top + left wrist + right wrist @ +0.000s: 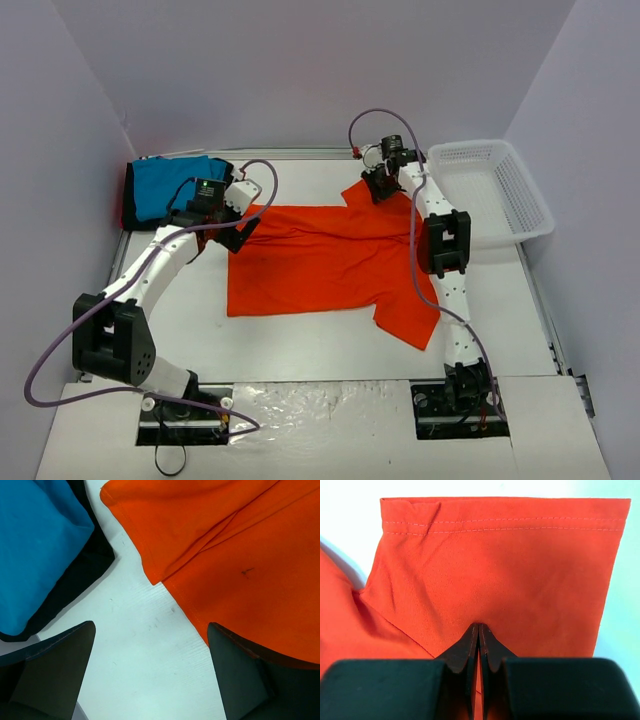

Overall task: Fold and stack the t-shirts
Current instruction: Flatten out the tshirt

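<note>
The orange-red t-shirt (320, 265) lies spread on the white table, one sleeve at the far right and one at the near right. My right gripper (380, 184) is shut on the far sleeve (495, 570), pinching cloth at its tips (479, 626). The turquoise-blue t-shirt (170, 185) sits folded on the black t-shirt (85, 575) at the far left. My left gripper (238, 228) hangs open over bare table (151, 626), between that stack (35, 545) and the orange shirt's far-left corner (240, 545), its right finger over the cloth's edge.
A white mesh basket (470, 148) stands at the far right, next to my right arm. Grey walls close in the back and both sides. The arm bases are mounted at the near edge.
</note>
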Tool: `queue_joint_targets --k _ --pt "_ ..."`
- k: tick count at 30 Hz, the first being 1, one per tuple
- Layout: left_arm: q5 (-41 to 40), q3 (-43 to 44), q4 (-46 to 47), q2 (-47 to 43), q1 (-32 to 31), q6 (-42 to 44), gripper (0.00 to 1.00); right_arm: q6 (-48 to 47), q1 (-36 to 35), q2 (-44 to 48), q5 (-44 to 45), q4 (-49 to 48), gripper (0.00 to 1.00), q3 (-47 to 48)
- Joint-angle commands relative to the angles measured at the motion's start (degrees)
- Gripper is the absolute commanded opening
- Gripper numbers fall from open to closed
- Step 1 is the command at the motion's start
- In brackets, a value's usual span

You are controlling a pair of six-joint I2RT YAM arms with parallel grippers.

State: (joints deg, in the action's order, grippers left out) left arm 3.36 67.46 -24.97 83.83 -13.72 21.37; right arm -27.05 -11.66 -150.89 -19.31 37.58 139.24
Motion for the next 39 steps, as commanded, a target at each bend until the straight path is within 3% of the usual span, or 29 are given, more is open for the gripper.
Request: queue_joint_targets --k 1,14,29,34,36,39 --pt "-0.3 -0.2 1.1 -0.4 0.3 -1.1 0.94 0.9 0.1 -6.5 5.3 0.1 0.00 1.4" --pt "-1.1 -0.8 -0.9 -0.4 0.8 -0.5 0.94 6.3 1.2 -13.0 19.9 -14.3 0.00 8.7" --pt "-1.4 -1.0 -1.7 2.5 1.5 0.1 0.94 -2.4 0.7 -17.0 27.6 -25.3 0.00 11.8" --pt "-0.2 -1.5 -1.3 2.9 1.5 -0.2 0.94 -6.3 -1.0 -12.0 34.0 -32.5 0.00 4.9" --pt "-0.2 -1.5 -1.0 2.8 1.5 -0.3 0.94 -6.1 -2.1 -7.8 34.3 -33.4 0.11 3.1" --pt "0.6 -1.8 -0.6 1.8 1.5 -0.4 0.94 -4.2 -3.7 -0.2 32.8 -34.8 0.14 -2.4"
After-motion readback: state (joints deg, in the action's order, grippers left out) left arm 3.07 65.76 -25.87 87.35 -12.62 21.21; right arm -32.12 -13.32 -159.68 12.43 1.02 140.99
